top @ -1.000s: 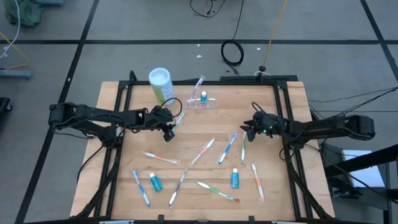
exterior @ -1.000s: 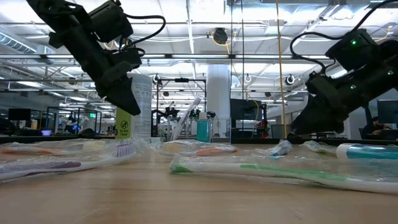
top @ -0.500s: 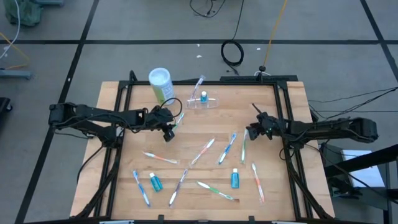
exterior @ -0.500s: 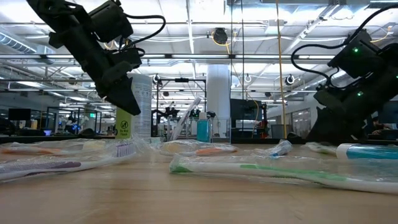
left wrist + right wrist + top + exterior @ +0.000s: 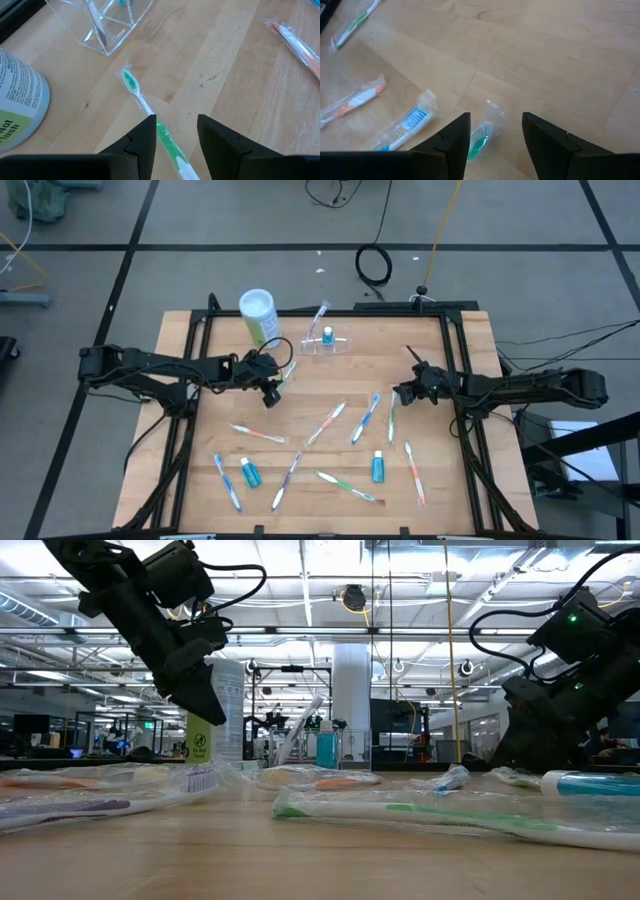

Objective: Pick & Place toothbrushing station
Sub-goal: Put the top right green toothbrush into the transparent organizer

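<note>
The wooden table carries a scatter of wrapped toothbrushes and small blue tubes across its middle and near half. At the far left of the table stands a green canister with a white lid. Just to its right, near the far edge, sits the clear holder, upright, with a toothbrush leaning out of one compartment and a small blue tube in another; a corner of it also shows in the left wrist view.

The left gripper hangs above the table just in front of the canister, its fingers apart and holding nothing, straddling a wrapped green toothbrush that lies on the wood below. The holder is near it but apart.

The right gripper is low over the right side of the table, fingers spread and empty, with the head of another green toothbrush between them on the wood. Beside that lie a blue toothbrush and an orange toothbrush, both wrapped.
</note>
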